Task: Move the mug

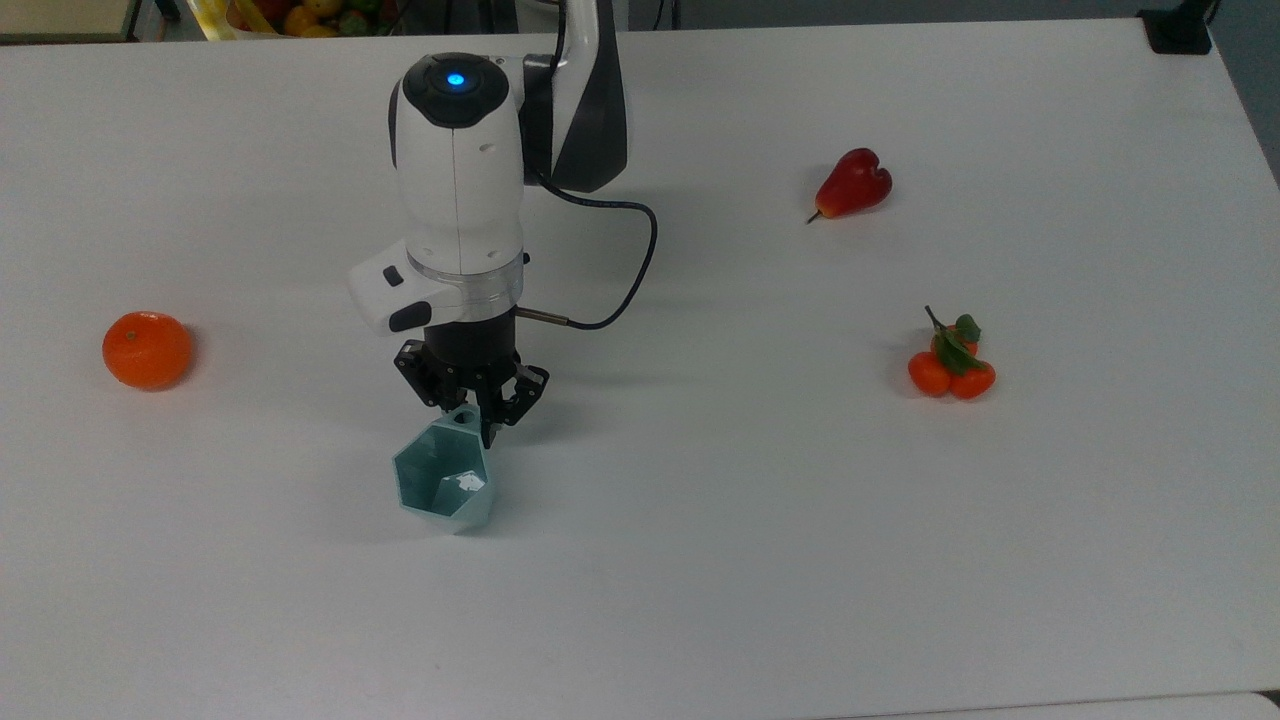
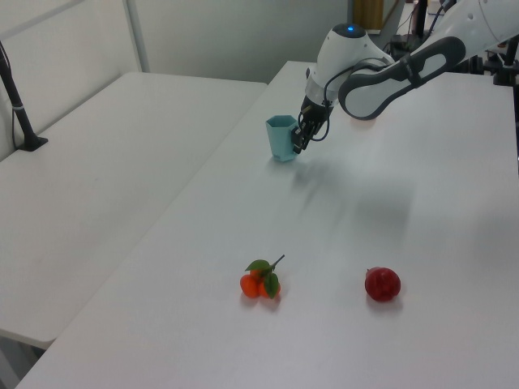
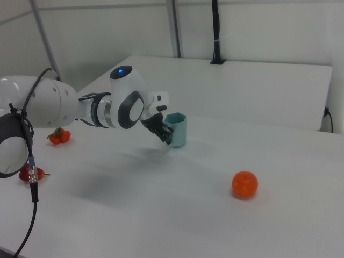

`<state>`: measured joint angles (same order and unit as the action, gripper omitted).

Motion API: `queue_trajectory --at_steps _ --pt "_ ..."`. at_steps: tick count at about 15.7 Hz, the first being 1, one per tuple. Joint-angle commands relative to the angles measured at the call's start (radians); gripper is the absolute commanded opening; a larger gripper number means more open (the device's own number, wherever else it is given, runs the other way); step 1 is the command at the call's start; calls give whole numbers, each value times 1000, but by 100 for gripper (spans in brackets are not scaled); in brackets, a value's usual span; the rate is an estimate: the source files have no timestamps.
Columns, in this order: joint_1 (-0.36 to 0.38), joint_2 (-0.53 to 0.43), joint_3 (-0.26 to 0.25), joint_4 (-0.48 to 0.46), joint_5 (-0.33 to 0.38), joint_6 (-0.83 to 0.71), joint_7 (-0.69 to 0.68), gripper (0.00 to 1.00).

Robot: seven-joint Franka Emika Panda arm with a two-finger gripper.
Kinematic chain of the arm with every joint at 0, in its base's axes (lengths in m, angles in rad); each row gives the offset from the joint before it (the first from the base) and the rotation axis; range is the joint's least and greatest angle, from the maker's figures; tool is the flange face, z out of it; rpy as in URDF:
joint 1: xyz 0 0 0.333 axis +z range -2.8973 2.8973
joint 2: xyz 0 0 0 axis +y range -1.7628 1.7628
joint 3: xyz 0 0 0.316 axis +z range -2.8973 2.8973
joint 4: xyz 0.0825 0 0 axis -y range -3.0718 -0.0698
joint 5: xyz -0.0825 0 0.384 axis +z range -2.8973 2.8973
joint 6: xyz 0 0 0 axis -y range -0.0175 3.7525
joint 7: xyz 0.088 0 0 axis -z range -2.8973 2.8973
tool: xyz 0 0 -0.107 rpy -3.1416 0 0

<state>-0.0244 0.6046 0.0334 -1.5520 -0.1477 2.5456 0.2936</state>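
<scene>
From the top view's left edge going right, I first see a round orange fruit (image 1: 147,349) resting alone on the white table (image 1: 700,560), well apart from everything else. Next comes the mug (image 1: 441,484), a pale teal, faceted, plastic-looking cup with a hexagonal rim. It sits a little left of the table's middle, and its small tab handle points toward the arm. My black two-finger gripper (image 1: 470,415) hangs from the white arm directly over that handle, with its fingers drawn in around the tab and pinching it. In the left view the mug (image 2: 281,138) appears tilted, with its base seemingly just off the table, and the gripper (image 2: 302,139) meets it on the left view's right side. In the right view the gripper (image 3: 167,134) holds the mug (image 3: 176,129) from the right view's left. Further right in the top view, a red pear-shaped fruit (image 1: 852,184) lies near the far side, and a small cluster of orange fruits with green leaves (image 1: 951,362) lies nearer, both well apart from the mug.

My judgement is that reaching and gripping are done and the lift looks barely begun. What remains is carrying the mug to a new spot, setting it down upright and letting go. The task names no destination.
</scene>
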Motion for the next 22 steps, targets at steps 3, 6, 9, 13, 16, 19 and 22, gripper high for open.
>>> queue_trajectory --at_steps 3,6,9,13,16,19,22 --pt "26 -170 -12 -140 -85 -31 61 12" --pt "41 -336 -1 -288 -115 -128 96 12" --pt "55 -526 0 -515 -116 -140 93 12" --pt "93 -661 7 -727 -118 -140 88 12" --pt "122 -697 7 -801 -118 -142 96 13" --pt "127 -684 7 -807 -118 -146 98 22" --pt "129 -674 7 -806 -118 -146 98 37"
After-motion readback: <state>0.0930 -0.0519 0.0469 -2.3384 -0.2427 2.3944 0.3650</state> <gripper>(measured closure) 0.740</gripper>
